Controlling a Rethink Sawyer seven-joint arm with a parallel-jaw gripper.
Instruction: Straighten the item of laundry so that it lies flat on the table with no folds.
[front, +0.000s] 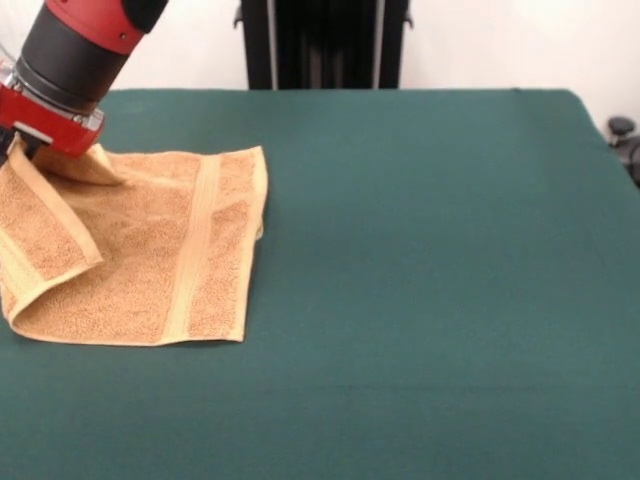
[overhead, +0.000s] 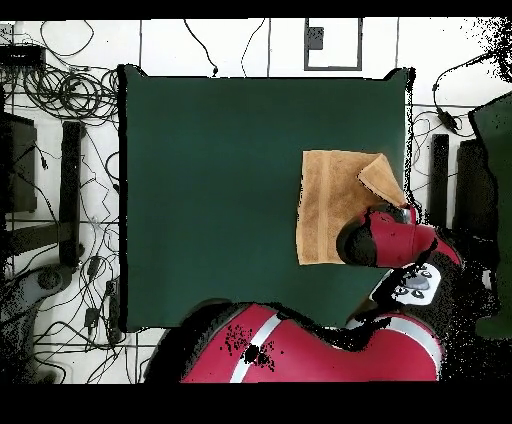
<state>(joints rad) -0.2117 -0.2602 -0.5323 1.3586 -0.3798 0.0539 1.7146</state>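
The tan-orange terry towel (front: 150, 250) lies near the left edge of the dark green table (front: 450, 250) in the front view. Its left side is folded over onto itself, and one corner rises off the table to my gripper (front: 30, 150). The gripper is shut on that corner, with its tips mostly hidden by cloth and the red and black wrist. In the overhead view the towel (overhead: 330, 205) lies near the table's (overhead: 210, 180) right edge with a folded flap at its upper right. The arm covers the gripper there.
The black pedestal (front: 325, 45) stands behind the table's far edge. A small black object (front: 622, 130) sits off the right side. Cables (overhead: 60, 90) lie on the floor around the table. The towel is close to the table's edge.
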